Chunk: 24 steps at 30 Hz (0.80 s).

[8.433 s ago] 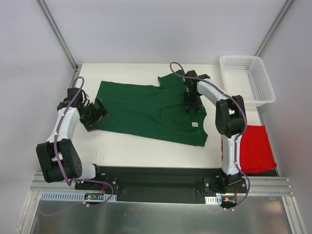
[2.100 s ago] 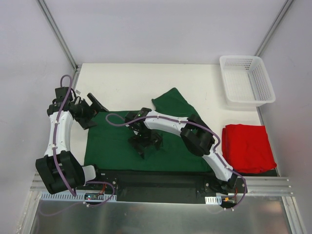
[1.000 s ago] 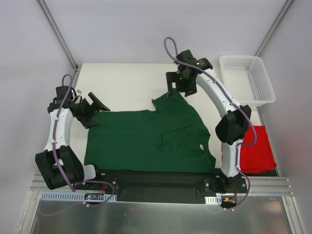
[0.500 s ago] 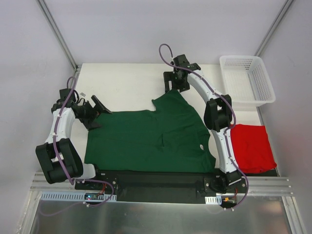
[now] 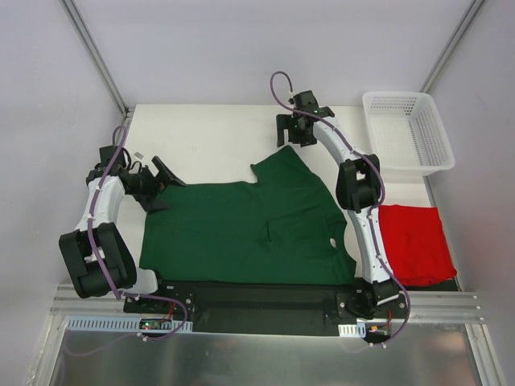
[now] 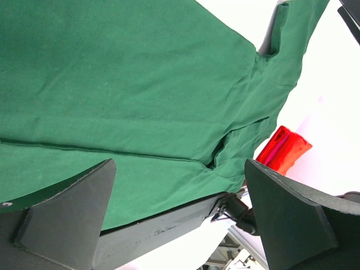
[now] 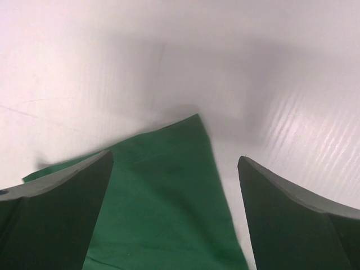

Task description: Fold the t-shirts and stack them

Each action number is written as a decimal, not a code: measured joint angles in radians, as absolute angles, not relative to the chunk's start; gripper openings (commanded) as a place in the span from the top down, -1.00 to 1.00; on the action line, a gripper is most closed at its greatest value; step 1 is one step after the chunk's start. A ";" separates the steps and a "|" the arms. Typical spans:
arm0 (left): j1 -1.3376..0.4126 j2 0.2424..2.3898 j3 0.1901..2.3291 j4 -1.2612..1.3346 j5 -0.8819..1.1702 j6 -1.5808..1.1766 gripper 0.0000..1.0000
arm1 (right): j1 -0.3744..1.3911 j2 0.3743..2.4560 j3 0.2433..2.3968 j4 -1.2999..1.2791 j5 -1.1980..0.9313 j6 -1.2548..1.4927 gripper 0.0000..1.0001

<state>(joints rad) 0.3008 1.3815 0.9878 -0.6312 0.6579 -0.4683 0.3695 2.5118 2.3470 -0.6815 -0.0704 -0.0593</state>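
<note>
Dark green cloth t-shirt (image 5: 241, 225) lies spread along the near edge of your desk (image 5: 209, 129). Judged limp, light, prone to bunching: pinch at the sleeve tip (image 7: 188, 124). Left tool (image 5: 167, 193) and right tool (image 5: 291, 135) gape, empty.

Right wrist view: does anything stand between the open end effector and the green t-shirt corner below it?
Nothing visible does. The right end effector hangs open over a corner of the green t-shirt, with only the white table around it.

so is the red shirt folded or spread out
Folded. The red t-shirt lies as a compact rectangle, far smaller than the spread green t-shirt.
</note>
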 measured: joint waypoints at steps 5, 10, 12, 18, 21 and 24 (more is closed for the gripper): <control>0.300 1.396 0.982 -0.624 0.668 -0.472 -0.99 | 0.346 2.547 2.347 -0.677 -0.081 -0.049 -0.97; 0.300 1.407 0.982 -0.616 0.673 -0.476 -0.99 | 0.342 2.560 2.352 -0.664 -0.097 -0.035 -0.94; 0.300 1.407 0.982 -0.613 0.673 -0.480 -0.99 | 0.344 2.561 2.352 -0.661 -0.100 -0.033 -0.92; 0.300 1.407 0.982 -0.609 0.673 -0.484 -0.99 | 0.345 2.562 2.352 -0.658 -0.113 -0.027 -0.80; 0.300 1.407 0.982 -0.608 0.673 -0.485 -0.99 | 0.346 2.563 2.352 -0.657 -0.117 -0.027 -0.71; 0.300 1.409 0.982 -0.607 0.671 -0.487 -0.98 | 0.351 2.563 2.352 -0.658 -0.117 -0.028 -0.70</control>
<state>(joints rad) 0.2996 1.4086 0.9825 -0.6067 0.6712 -0.4873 0.3508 2.5633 2.3524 -0.6579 -0.1173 -0.0280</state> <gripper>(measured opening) 0.993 0.857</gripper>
